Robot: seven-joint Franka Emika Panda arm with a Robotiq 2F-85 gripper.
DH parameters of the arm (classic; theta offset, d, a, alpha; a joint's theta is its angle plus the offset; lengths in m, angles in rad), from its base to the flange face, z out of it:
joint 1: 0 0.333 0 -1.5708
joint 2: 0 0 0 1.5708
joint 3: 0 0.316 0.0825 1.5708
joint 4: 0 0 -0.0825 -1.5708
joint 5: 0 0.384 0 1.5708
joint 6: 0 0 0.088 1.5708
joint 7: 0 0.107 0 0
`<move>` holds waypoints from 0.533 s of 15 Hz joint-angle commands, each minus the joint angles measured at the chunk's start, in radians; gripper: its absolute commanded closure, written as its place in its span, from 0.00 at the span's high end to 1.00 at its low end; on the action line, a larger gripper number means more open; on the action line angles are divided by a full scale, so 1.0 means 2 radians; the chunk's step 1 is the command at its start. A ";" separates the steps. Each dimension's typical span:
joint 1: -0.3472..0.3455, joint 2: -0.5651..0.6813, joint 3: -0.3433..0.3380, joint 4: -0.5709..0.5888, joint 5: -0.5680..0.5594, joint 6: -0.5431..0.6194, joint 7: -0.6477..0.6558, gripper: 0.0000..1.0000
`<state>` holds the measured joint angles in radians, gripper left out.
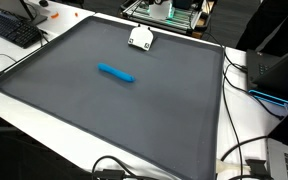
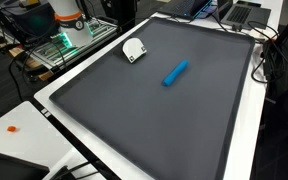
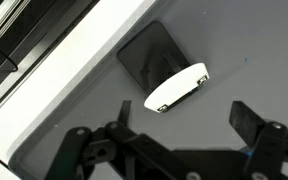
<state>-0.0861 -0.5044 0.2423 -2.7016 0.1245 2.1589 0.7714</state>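
1. My gripper (image 3: 181, 118), nearest in the wrist view, stands wide, holding nothing.
2. Beyond it, a white rounded object (image 3: 176, 88) sits on the grey mat (image 3: 246, 42) near its edge; its rim marks are too blurred to read.
3. A blue cylinder (image 1: 116, 73) lies mid-mat, well apart.

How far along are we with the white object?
Done: nothing visibly; the white object sits untouched on the grey mat near its edge, the blue cylinder apart mid-mat. In hand: the gripper hangs open above the white object, holding nothing. Left: the approach and the grasp itself, it seems.
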 commanded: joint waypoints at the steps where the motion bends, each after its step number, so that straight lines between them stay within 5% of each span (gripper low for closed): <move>1: 0.007 0.022 -0.008 -0.001 0.008 0.011 0.050 1.00; 8: 0.023 0.088 -0.037 -0.004 0.073 0.043 0.075 1.00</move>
<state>-0.0616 -0.3928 0.1953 -2.6996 0.2303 2.1791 0.8920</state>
